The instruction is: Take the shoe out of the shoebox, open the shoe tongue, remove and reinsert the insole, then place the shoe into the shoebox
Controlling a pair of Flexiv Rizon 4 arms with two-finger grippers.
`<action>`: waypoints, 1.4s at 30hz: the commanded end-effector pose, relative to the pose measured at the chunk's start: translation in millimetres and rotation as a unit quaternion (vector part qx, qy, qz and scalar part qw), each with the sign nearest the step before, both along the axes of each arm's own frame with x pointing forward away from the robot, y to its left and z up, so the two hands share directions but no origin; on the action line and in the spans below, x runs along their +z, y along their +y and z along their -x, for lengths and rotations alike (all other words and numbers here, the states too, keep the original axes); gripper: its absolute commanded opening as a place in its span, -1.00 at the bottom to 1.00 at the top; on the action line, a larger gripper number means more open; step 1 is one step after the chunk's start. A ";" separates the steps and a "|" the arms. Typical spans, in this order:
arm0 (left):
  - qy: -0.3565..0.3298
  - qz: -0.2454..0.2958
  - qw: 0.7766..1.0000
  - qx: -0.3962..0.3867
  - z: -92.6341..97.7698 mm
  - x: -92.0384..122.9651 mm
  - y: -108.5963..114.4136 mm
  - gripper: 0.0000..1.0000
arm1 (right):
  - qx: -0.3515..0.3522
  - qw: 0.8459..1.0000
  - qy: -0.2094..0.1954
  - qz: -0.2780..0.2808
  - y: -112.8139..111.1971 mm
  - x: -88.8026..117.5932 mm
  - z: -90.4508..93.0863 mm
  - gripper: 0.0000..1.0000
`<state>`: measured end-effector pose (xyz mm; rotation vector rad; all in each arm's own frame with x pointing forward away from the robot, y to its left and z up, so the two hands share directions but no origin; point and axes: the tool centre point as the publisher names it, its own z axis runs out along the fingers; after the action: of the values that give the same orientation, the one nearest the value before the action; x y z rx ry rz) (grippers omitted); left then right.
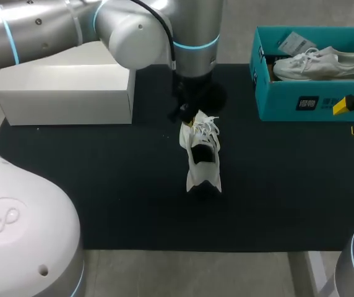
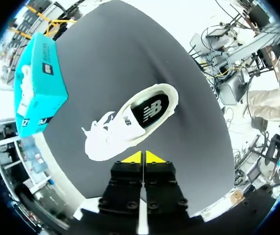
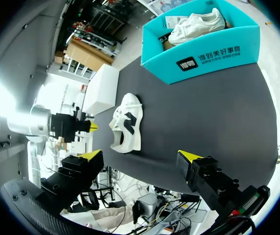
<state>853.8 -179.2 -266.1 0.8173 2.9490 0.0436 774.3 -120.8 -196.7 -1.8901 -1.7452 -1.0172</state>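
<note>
Black mat covering the table, seen from the head view. White box at 10 o'clock on the mat. Teal shoebox at 2 o'clock, with a second white shoe lying inside. The white shoe is out of the shoebox, near mat centre, laces toward 12 o'clock and heel toward 6 o'clock, its dark insole visible through the opening. Left gripper at the shoe's 12 o'clock, jaws pressed together, tips just beside the shoe's side. Right gripper at 3 o'clock, just beside the shoebox wall, jaws spread wide apart.
</note>
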 end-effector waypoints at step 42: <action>0.034 0.076 0.962 0.260 85.6 -46.1 -33.6 1.00 | -0.001 1.000 0.000 0.001 0.3 -0.1 0.6 1.00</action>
<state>764.6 -205.1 -303.0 0.0144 3.0882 -0.1919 774.3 -120.9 -196.7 -1.8902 -1.7452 -1.0172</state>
